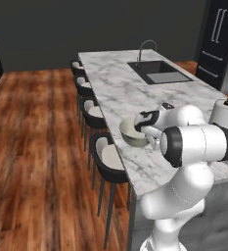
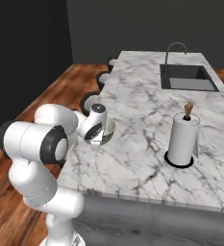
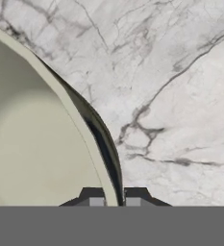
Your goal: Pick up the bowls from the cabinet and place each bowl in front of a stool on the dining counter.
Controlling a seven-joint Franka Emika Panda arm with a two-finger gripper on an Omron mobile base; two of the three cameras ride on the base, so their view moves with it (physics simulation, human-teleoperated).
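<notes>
A cream bowl (image 1: 130, 131) (image 2: 107, 128) (image 3: 36, 144) sits low at the near left edge of the white marble dining counter (image 1: 120, 93) (image 2: 142, 105) (image 3: 180, 72). I cannot tell whether it rests on the marble. My gripper (image 1: 145, 133) (image 2: 98, 135) (image 3: 114, 201) is shut on the bowl's rim, one fingertip inside and one outside. The nearest stool (image 1: 108, 159), black-framed with a beige seat, stands just below the bowl. More stools (image 1: 93, 115) (image 2: 92, 101) line the same side. The cabinet is out of view.
A paper towel roll (image 1: 224, 113) (image 2: 183, 139) stands upright on the counter's right side. A black sink (image 1: 159, 72) (image 2: 188, 78) with a curved tap (image 1: 145, 49) (image 2: 176, 48) lies at the far end. A dark fridge (image 1: 216, 39) stands behind. Wooden floor (image 1: 32, 147) lies left.
</notes>
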